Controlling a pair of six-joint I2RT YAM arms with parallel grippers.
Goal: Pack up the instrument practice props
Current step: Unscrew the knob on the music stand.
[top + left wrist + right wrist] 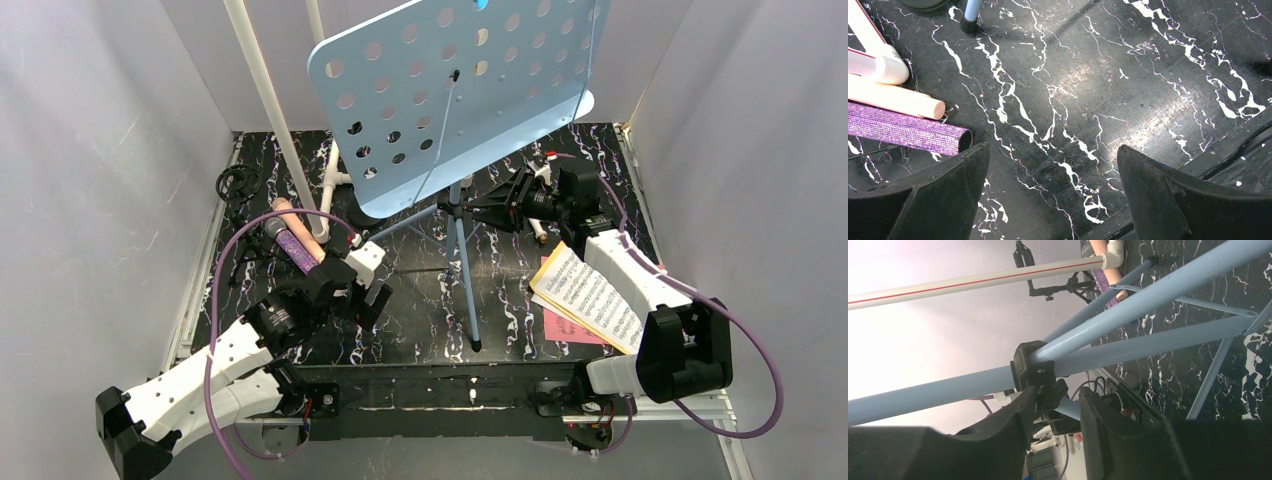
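Blue music stand (450, 90) cut off at top, left gripper (1053, 155) wide open above table (1098, 75), right gripper (1058, 395) half-closed at black clamp (1032, 365), grip unclear

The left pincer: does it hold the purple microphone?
No, the left pincer stands open above the marbled table, and the purple microphone lies to one side, untouched, next to the pink microphone.
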